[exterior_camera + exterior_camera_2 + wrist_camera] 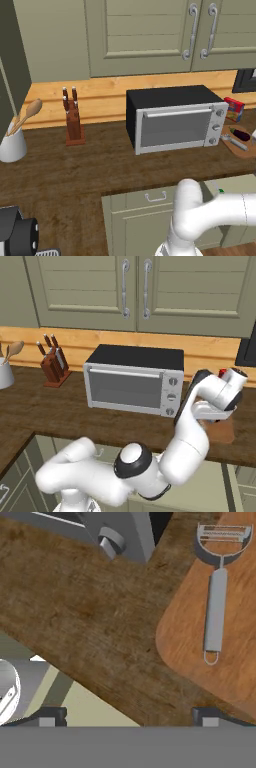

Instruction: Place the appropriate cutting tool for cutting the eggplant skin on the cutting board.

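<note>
The cutting tool point(216, 602) lies flat on the cutting board point(185, 642), just right of the toaster oven point(172, 125) on the bench point(75, 170). The eggplant point(241, 134) rests on the same board. The end effector point(130, 714) hangs above the board's edge, fingers wide apart, holding nothing.

No legible text, labels or numbers.

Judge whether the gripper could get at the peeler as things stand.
Probably yes. The peeler lies flat and uncovered on the cutting board, with nothing on top of it, and the open gripper hangs just above the counter beside the board.
</note>
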